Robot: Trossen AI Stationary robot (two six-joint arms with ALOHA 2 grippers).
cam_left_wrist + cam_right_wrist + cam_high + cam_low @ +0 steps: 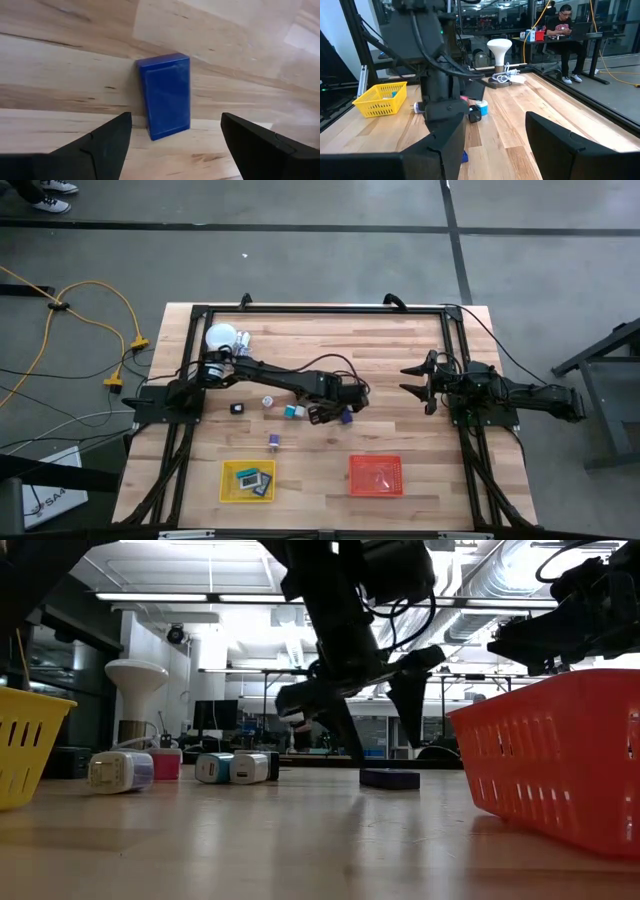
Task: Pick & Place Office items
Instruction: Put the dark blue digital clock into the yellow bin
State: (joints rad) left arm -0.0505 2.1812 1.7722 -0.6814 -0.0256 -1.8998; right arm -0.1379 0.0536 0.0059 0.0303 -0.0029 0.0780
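Observation:
A small dark blue block (164, 95) lies flat on the wooden table, also seen in the high view (347, 416) and the low view (390, 778). My left gripper (176, 120) hovers just above it, open, with a finger on either side of the block's near end and touching nothing (355, 700). More tiny items lie to its left: a black one (238, 408), a white one (268, 401), a teal and white pair (291, 411) and a purple one (273, 441). My right gripper (412, 380) waits open near the right edge, off the table surface.
A yellow mesh tray (247, 480) with a few items in it and an orange mesh tray (375, 475) sit near the table's near edge. A white globe on a stand (220, 337) stands at the far left corner. A person sits at a desk in the room beyond (565, 30).

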